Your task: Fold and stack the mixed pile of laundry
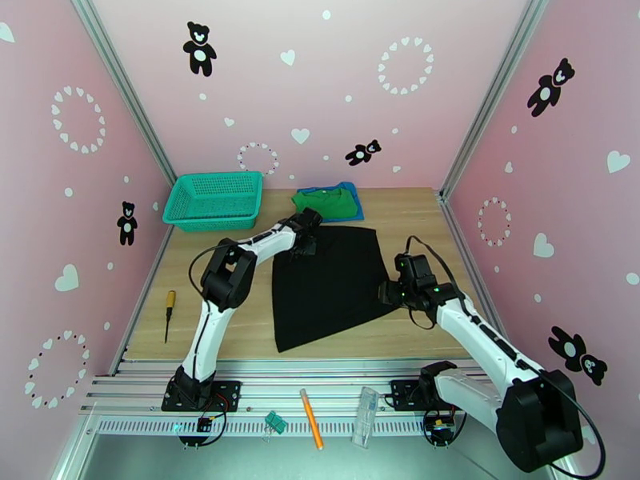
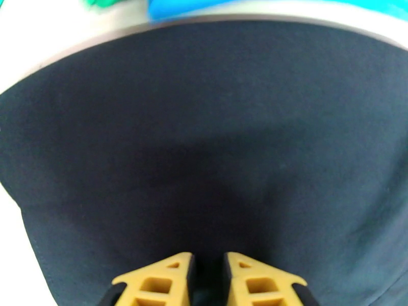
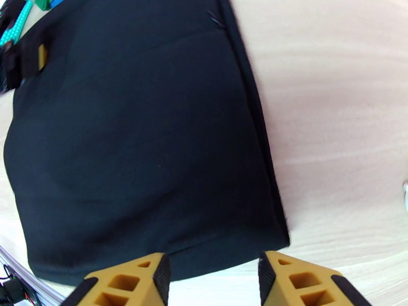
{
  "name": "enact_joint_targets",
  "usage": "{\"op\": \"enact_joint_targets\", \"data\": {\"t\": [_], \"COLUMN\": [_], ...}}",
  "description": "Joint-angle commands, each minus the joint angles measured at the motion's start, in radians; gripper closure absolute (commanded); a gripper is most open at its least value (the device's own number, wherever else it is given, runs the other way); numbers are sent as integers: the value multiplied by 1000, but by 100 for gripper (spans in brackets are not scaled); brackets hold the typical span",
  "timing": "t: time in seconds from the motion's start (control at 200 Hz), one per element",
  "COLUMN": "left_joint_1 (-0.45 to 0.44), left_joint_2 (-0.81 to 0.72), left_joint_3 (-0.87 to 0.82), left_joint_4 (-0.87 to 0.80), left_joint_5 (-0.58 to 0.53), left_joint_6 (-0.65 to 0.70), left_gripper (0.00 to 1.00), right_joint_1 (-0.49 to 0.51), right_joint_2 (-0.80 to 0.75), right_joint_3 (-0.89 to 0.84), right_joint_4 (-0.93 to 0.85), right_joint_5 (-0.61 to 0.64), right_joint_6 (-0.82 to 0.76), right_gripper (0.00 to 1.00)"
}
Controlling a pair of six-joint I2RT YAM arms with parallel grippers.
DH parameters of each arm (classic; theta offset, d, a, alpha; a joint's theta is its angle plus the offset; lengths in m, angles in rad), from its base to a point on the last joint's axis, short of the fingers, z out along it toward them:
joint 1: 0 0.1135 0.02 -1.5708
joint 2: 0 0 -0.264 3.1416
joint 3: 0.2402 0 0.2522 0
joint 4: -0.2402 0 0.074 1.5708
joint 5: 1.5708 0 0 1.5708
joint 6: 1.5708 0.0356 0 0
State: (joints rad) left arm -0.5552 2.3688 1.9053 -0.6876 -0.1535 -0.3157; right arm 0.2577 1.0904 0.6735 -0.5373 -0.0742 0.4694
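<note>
our left pincer (image 2: 208,281) is clenched, its yellow fingers drawn nearly together with nothing pinched between them, over the black garment, inward of its far edge, toward its left side; we judge it is meant to take hold of the cloth for a fold. our right pincer (image 3: 214,281) is released, jaws well apart, low over the right corner of the same garment, with the hem lying just ahead of the gap; we take it as lined up to close there so that both arms can lift the cloth together. the black garment is spread flat across the middle of the desk (image 1: 240,334), which makes sense, since it needs open room to be folded. just behind it, at the far edge of the desk, the green garment (image 1: 324,203) lies folded on top of the blue shirt (image 1: 357,208), with a blue rim peeking out at the back, at the front and on the right; to us that looks like the stack being built, and the black piece is the one not yet folded. the teal basket (image 1: 212,216) sits left of that stack, apart from the cloth and out of the working space. a screwdriver (image 1: 169,314) lies at the left side of the desk, well apart from the garment, so we see no snag risk from it.
</note>
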Motion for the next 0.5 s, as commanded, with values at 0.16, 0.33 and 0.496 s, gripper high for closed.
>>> {"op": "enact_joint_targets", "data": {"t": [0.16,0.33,0.496], "left_joint_1": [11,8,11], "left_joint_2": [-143,-499,-819], "left_joint_3": [-83,-273,-450], "left_joint_4": [-25,37,31], "left_joint_5": [98,70,-4], "left_joint_6": [22,18,18], "left_gripper": [77,61,42], "right_joint_1": [1,35,65], "right_joint_2": [79,134,180], "right_joint_3": [188,354,405], "right_joint_4": [-170,-333,-479], "right_joint_5": [-158,-166,-81], "right_joint_6": [-401,-796,-1371], "right_gripper": [46,40,35]}}
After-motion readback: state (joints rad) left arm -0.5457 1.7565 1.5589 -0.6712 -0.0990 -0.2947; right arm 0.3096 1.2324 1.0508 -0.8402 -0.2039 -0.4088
